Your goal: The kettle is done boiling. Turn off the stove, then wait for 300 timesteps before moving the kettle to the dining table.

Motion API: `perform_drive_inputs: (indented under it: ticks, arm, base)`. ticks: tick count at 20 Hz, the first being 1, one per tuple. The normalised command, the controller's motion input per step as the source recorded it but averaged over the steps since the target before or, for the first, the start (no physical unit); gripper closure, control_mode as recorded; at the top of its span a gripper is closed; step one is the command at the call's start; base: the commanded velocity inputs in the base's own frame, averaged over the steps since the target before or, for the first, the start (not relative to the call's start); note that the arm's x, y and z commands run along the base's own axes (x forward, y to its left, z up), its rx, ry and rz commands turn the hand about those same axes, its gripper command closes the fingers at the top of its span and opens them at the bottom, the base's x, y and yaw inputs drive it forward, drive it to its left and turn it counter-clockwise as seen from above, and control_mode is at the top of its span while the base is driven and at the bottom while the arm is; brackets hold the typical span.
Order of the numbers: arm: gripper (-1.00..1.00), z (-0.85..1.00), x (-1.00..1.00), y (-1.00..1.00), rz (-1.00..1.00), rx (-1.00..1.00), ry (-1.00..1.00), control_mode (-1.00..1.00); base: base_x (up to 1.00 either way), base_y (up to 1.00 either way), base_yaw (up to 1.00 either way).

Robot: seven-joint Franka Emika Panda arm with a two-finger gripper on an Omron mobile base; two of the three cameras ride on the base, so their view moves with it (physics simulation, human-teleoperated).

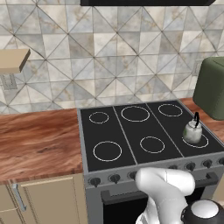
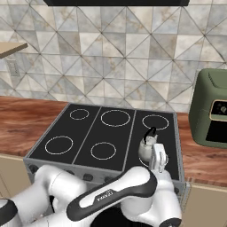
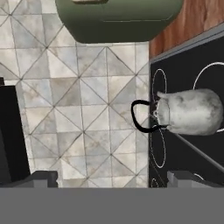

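Note:
The kettle (image 1: 192,132), small and silvery-white with a thin black arched handle, stands on the front right burner of the stove (image 1: 131,131). In the right base view my gripper (image 2: 158,157) hovers just in front of the kettle (image 2: 146,150), close to it and not touching. The hand view is rolled sideways. There the kettle (image 3: 192,111) lies ahead on the black glass of the stove (image 3: 183,65), and my gripper (image 3: 113,180) stands open with nothing between its fingertips (image 3: 41,179). The dining table is out of view.
A green boxy appliance (image 2: 213,115) stands on the wood counter (image 2: 204,159) right of the stove. More wood counter (image 1: 39,140) lies to the left. Dark knobs (image 1: 114,178) line the stove's grey front. A tiled wall (image 1: 109,57) rises behind, with a small wooden shelf (image 1: 13,59) at the left.

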Motion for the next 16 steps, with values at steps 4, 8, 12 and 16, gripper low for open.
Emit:
perform_drive_inputs:
  ticks: [4,8,12,16]
  arm:
    - [-1.00,0.33,0.00,0.33,0.00,-0.30,0.00,-1.00]
    - [-1.00,0.32,0.04,0.29,0.00,-0.30,0.03,-1.00]
    - [-1.00,0.27,0.11,0.30,0.00,-0.27,0.10,-1.00]
    - [-1.00,0.21,0.09,0.33,0.00,-0.26,0.13,-1.00]
  base:
    - [0.00,0.00,0.00]
    - [0.00,0.00,0.00]
    - [0.00,0.00,0.00]
    - [0.00,0.00,0.00]
